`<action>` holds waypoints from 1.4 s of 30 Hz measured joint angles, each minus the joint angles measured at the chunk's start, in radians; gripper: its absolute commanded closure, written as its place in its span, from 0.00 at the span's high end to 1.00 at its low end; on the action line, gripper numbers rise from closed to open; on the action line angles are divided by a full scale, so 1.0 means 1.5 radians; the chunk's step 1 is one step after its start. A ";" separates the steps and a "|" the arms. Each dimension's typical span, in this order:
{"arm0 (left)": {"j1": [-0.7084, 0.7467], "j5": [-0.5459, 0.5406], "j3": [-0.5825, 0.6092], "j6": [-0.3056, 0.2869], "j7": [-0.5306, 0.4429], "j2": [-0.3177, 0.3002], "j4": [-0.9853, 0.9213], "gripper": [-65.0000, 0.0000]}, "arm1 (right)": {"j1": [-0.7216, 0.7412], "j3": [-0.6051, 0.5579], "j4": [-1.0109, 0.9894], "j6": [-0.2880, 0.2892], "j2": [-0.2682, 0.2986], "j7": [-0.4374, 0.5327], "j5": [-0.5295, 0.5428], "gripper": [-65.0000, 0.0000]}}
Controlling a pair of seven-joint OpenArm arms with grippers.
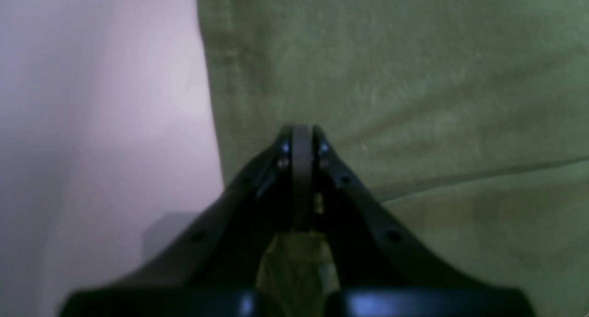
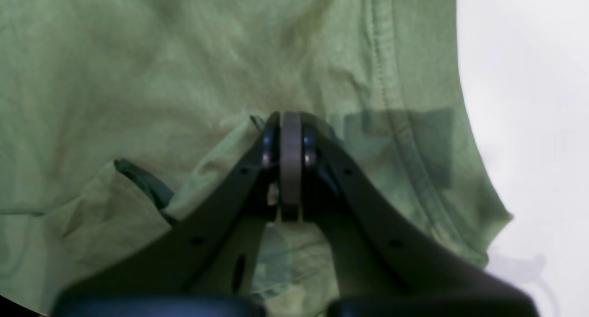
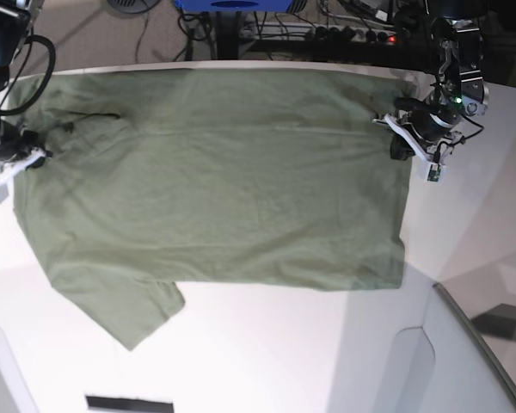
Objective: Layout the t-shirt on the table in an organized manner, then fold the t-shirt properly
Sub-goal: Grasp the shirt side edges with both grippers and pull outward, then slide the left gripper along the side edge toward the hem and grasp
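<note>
T-shirt (image 3: pixel 215 181) spread on surface (image 3: pixel 267 353); soft, limp, best taken at hem. Left claw (image 1: pixel 301 137), right claw (image 2: pixel 291 123) clamped on its fabric.

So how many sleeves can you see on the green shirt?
1. On the olive-green cotton t-shirt, one short sleeve sticks out at the near-left corner in the base view. The other may be hidden, folded near the right gripper.

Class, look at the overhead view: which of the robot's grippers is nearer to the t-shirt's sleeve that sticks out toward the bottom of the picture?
Right. The right gripper sits at the t-shirt's shoulder end, just above that sleeve. The left gripper is at the opposite hem edge, far across the table.
</note>
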 measured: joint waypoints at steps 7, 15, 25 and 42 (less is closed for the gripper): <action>0.005 0.001 -0.002 0.002 0.006 -0.001 0.094 0.00 | -0.014 -0.001 0.087 -0.001 -0.005 -0.017 -0.012 0.00; -0.105 -0.001 -0.003 0.002 0.083 -0.001 0.095 0.00 | 0.165 -0.004 -0.022 -0.002 0.047 0.002 -0.005 0.42; -0.112 0.001 -0.007 0.002 0.090 -0.037 0.039 0.00 | 0.346 -0.101 -0.470 -0.006 0.136 0.266 -0.009 0.61; -0.099 0.007 -0.154 -0.056 0.091 -0.037 -0.022 0.00 | 0.342 -0.155 -0.538 -0.005 0.096 0.344 -0.005 0.05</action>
